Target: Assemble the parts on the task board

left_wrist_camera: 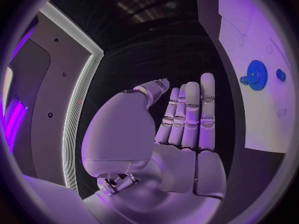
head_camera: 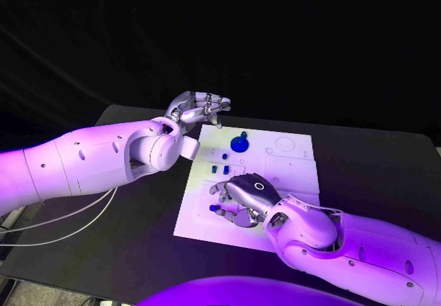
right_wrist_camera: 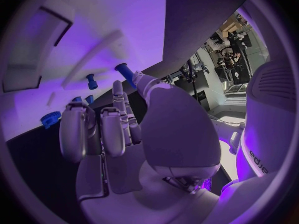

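Over on the left of the head view, the left arm (head_camera: 101, 156) reaches in and the left hand (head_camera: 195, 108) hangs above the black surface (head_camera: 137, 242), just off the far left corner of the task board (head_camera: 285, 153); from the left wrist view its fingers (left_wrist_camera: 190, 114) stand straight and side by side, thumb alongside, palm bare, nothing in it, so it is released. Moving right, the task board lies flat in the middle of the surface, and near its far edge sits a blue gear (head_camera: 239, 143), seen toothed and round from the left wrist camera (left_wrist_camera: 256, 74) with a small blue peg (left_wrist_camera: 281, 74) near it. A little nearer on the board stand more small blue parts (head_camera: 220, 169), well apart from the gear. Next comes the right hand (head_camera: 246, 197), low over the near left part of the board, fingers curled down; a blue piece (head_camera: 216, 208) shows right at its fingertips. From the right wrist view a blue peg (right_wrist_camera: 124, 71) sits at the tip of the thumb, but I cannot tell whether it is pinched or merely touched. Further right, the right arm (head_camera: 358, 248) runs off to the near right corner
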Robot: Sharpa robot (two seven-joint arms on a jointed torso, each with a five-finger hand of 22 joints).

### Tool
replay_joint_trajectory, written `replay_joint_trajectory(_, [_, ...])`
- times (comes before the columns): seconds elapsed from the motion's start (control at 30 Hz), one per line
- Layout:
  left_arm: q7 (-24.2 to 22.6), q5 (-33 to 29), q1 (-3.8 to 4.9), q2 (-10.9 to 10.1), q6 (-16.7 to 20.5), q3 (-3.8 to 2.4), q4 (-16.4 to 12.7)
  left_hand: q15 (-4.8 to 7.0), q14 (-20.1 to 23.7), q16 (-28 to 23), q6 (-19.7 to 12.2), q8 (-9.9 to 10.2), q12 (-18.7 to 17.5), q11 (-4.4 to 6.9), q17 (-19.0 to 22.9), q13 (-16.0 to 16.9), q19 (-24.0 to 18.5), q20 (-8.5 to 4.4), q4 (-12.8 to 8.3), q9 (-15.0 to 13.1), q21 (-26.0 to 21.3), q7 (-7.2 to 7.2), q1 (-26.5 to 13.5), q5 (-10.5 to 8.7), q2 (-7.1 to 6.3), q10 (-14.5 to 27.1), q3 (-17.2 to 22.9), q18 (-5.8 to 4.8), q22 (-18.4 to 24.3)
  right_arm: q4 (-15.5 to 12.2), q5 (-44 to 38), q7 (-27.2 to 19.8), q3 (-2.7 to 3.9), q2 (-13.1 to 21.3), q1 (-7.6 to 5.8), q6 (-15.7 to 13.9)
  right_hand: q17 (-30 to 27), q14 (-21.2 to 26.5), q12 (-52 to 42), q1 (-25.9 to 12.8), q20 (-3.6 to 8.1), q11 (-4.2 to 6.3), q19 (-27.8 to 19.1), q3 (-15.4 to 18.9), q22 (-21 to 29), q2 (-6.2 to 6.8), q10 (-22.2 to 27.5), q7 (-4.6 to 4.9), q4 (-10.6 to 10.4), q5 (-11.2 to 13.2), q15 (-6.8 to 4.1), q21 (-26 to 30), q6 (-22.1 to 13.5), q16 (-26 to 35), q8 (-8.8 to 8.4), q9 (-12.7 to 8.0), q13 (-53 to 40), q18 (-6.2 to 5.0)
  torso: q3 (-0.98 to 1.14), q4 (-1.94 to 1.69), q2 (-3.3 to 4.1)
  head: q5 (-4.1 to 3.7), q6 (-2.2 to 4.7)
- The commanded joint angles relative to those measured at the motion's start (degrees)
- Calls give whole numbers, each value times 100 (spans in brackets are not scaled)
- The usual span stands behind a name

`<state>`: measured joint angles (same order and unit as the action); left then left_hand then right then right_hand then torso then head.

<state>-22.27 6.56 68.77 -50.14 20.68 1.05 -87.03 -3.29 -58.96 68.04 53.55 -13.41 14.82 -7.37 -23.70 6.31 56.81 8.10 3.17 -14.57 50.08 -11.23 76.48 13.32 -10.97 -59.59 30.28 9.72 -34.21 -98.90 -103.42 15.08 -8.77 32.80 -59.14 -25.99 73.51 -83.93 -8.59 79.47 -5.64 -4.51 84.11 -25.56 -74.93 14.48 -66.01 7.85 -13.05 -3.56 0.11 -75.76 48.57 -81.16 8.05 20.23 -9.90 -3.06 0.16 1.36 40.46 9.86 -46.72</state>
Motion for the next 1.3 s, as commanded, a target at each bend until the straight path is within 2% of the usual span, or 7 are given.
replay_joint_trajectory(0.03, [-20, -22, 4, 5, -90, -4, -9, 6, 30, 34, -33, 10, 37, -16, 10, -2, -3, 23, 9, -9, -28, -7, 8, -7, 43, 36, 7, 83, 9, -94, -106, 97, 6, 74, 14, -548, 11, -267, -21, -66, 3, 43, 142, 102, -1156, 4, 20, -37, -3, -3, -45, -32, -99, -20, -56, -14, -28, 42, 6, 2, 6, 3, 1])
replay_joint_trajectory(0.3, [-17, -22, 3, -4, -93, -3, -5, 6, 30, 34, -33, 10, 37, -16, 10, -2, -3, 23, 9, -9, -28, -7, 8, -7, 43, 36, 7, 83, 9, -382, 238, -99, 76, 448, 1, -842, 113, -305, -228, 65, 52, 111, 235, 107, -1225, -102, -235, 5, 45, -132, -101, -300, 104, -94, 67, 51, -174, 91, 2, 6, -8, -25, 21])
replay_joint_trajectory(0.53, [-20, -22, 3, -20, -109, -2, -7, 6, 30, 34, -33, 10, 37, -16, 10, -2, -3, 23, 9, -9, -28, -7, 8, -7, 43, 36, 7, 83, 9, -657, 1584, -222, 109, 1100, -222, -450, 187, -335, -876, -6, 78, 144, 335, 153, -1301, -83, -938, 32, 58, -262, -126, -610, 578, -163, 337, 162, -666, 148, -4, 15, -13, -167, 77])
replay_joint_trajectory(0.63, [-27, -22, 3, -35, -107, 0, -12, 6, 30, 34, -33, 10, 37, -16, 10, -2, -3, 23, 9, -9, -28, -7, 8, -7, 43, 36, 7, 83, 9, -782, 2170, -177, 113, 1466, -320, -247, 172, -343, -1885, -304, 147, 238, 396, 425, -1349, -76, -811, -76, -63, -511, -205, -813, 651, -189, 602, 342, -1743, 185, -4, 23, -15, -285, 122])
replay_joint_trajectory(0.73, [-33, -22, 2, -64, -104, 8, -26, 6, 30, 34, -33, 10, 37, -16, 10, -2, -3, 23, 9, -9, -28, -7, 8, -7, 43, 36, 7, 83, 9, -955, 2647, -59, 115, 1972, -412, -59, 389, -395, -5022, -582, 204, 302, 486, 770, -1422, -246, -1046, -131, -301, -563, -237, -1107, 565, -348, 997, 763, -4985, 240, -5, 49, -24, -429, 156])
replay_joint_trajectory(0.83, [-38, -21, 2, -91, -106, 13, -51, 4, 36, 37, -38, 9, 42, -16, 13, -2, -5, 24, 6, -10, -30, -8, 12, -7, 43, 44, 6, 83, 10, -1082, 2816, 65, 110, 2346, -447, 40, 565, -423, -5871, -614, 194, 290, 503, 925, -1436, -262, -1239, -151, -323, -545, -242, -1165, 486, -447, 1142, 957, -5868, 252, -11, 75, -30, -517, 168])
replay_joint_trajectory(1.3, [-47, -12, 1, -113, -134, 25, -90, 6, 36, 40, -36, 6, 46, -15, 14, -1, -6, 25, 0, -12, -30, -6, 18, -7, 41, 44, 6, 83, 10, -1395, 2197, 813, 24, 3184, -233, 296, 811, -454, -6448, -1026, 179, 276, 498, 1420, -1434, -379, -1405, -155, -363, -781, -232, -1162, 387, -576, 1211, 1133, -6506, 250, -27, 170, -82, -740, 148])
